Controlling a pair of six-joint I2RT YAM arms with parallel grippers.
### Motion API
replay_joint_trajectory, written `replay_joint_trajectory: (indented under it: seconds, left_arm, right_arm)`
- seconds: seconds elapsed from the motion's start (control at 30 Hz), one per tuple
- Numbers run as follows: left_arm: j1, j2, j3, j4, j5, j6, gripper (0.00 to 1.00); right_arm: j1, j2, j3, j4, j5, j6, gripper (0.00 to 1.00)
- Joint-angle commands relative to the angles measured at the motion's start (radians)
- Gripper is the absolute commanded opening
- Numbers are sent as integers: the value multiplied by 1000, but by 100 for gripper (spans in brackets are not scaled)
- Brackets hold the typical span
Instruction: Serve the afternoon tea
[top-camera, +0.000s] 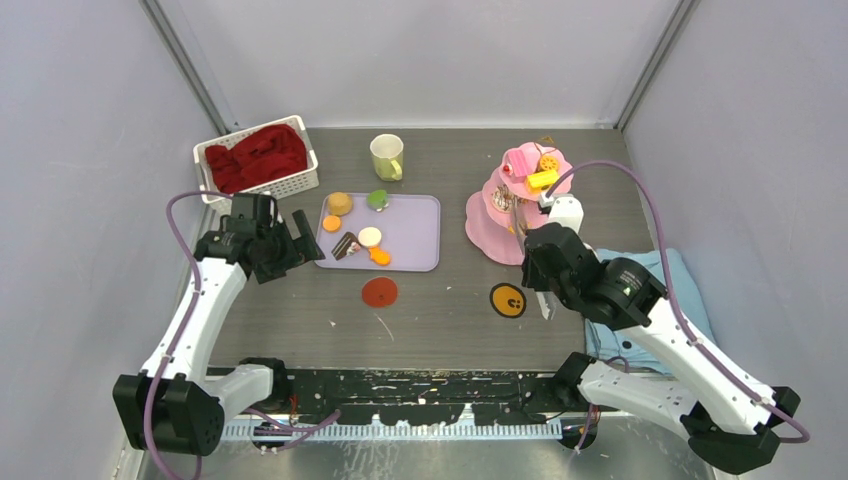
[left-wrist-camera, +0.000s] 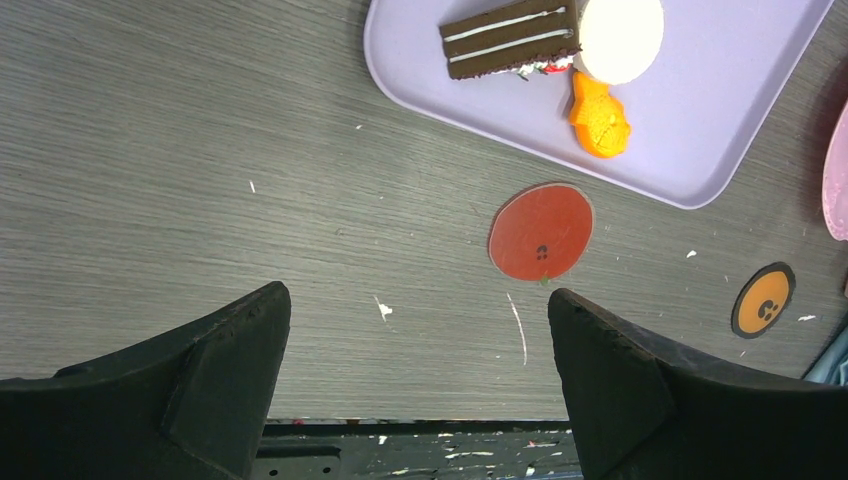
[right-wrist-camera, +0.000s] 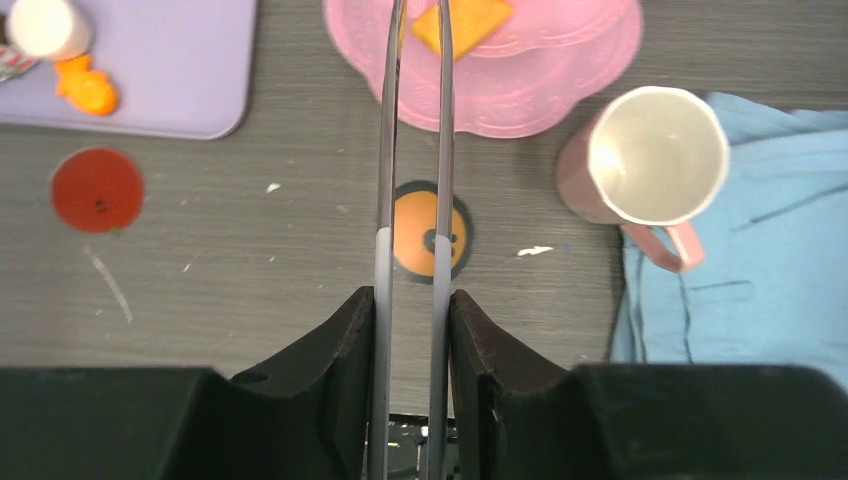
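Jaws of the right gripper (right-wrist-camera: 412, 300) squeeze metal tongs (right-wrist-camera: 442, 140) over the pink stand (right-wrist-camera: 560, 90); left gripper (left-wrist-camera: 417, 300) gapes empty. Seemingly stocking tiers (next: tong the orange sweet (left-wrist-camera: 600, 115) off the tray (left-wrist-camera: 720, 90)).

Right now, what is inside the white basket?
Crumpled red cloth fills the white basket; whatever may lie beneath the cloth is covered and cannot be seen.

Shows white shells along the long links of the left arm (top-camera: 202, 315) and right arm (top-camera: 700, 365), black housings at every joint. Trails a purple cable (top-camera: 168, 212) back from each wrist. Bears a bulky black cylinder (top-camera: 628, 285) just behind the right hand. Ends in a matte black left gripper (left-wrist-camera: 420, 300) and right gripper (right-wrist-camera: 410, 300), each with thick wedge-shaped fingers (left-wrist-camera: 225, 380) tapering to blunt tips.
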Motion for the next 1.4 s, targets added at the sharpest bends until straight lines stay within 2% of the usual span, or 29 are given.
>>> replay_joint_trajectory:
  seconds: [0.0, 0.33, 0.63, 1.37]
  left_arm:
    - [3, 5, 33, 37, 7, 12, 100]
    - [2, 5, 37, 37, 10, 4, 100]
    - [2, -5, 36, 33, 5, 6, 100]
    - [3, -8, 32, 30, -7, 15, 100]
  right_arm:
    - [-1, -50, -10, 112, -152, -94, 4]
    - [-1, -32, -35, 21, -154, -81, 3]
    - [-4, 14, -36, -20, -22, -53, 1]
    - [-57, 66, -29, 19, 29, -21, 0]
